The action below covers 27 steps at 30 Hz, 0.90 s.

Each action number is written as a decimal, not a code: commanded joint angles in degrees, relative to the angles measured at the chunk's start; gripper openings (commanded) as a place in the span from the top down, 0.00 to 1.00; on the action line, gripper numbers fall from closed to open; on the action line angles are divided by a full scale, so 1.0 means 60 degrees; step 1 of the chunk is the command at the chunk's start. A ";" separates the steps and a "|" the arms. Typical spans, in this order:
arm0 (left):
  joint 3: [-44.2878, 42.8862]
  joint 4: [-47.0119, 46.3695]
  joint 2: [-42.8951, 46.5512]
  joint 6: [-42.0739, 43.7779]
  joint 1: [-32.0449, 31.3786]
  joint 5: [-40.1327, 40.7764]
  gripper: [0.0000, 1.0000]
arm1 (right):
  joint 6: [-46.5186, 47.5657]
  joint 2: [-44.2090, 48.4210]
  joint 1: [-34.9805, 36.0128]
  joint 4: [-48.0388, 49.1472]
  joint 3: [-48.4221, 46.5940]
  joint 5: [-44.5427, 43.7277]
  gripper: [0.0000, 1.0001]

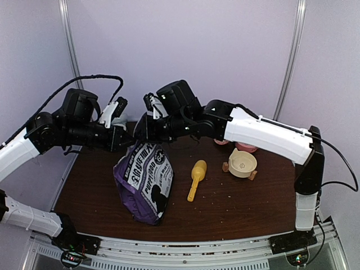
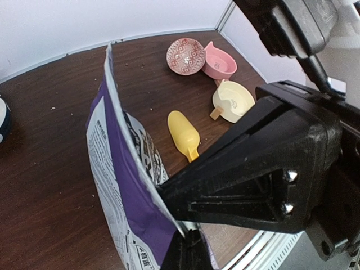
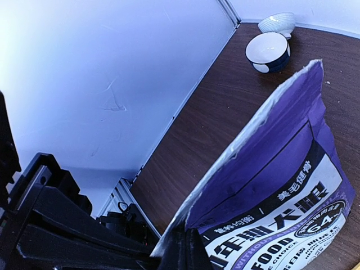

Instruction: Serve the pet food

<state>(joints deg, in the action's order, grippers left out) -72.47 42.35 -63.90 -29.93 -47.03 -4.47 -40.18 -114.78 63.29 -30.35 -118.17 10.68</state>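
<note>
Landmark: the bag (image 1: 145,180), purple, standing on the table (image 1: 236,208) with its long axis upright and its top rim pressed flat.

Pet food: none visible. Judged to be inside the bag, directly below both pincers.

Left gripper (image 2: 185,244): clamped on the bag's top rim from the bag's left.

Right gripper (image 3: 181,250): clamped on the same rim from the bag's right, just beside its partner. Neither arm is nearer.

Next move, as judged: parting the rim's two faces.

Yellow scoop (image 1: 196,178): lying right of the bag, untouched.

Cream bowl (image 1: 242,163): right of the bag, beyond the scoop.
</note>
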 commanded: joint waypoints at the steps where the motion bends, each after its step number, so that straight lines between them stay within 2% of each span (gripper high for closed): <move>1: -0.0395 -0.0478 0.0148 0.0768 -0.0117 0.0071 1.00 | 0.0510 -0.0436 0.0102 -0.1216 0.0015 -0.0568 1.00; 9: -0.0403 -0.0349 0.0361 0.0686 -0.0120 0.0891 1.00 | 0.0827 -0.0315 0.0231 -0.2089 0.0022 -0.2161 1.00; 27: -0.0417 -0.0376 0.0586 0.0488 -0.0117 0.1348 1.00 | 0.0739 -0.0332 0.0267 -0.2179 0.0227 -0.2691 1.00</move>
<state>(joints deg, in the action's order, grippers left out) -72.60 42.92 -63.05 -27.14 -48.05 1.06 -37.10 -114.78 65.63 -35.22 -118.52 -0.95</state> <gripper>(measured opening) 0.010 0.018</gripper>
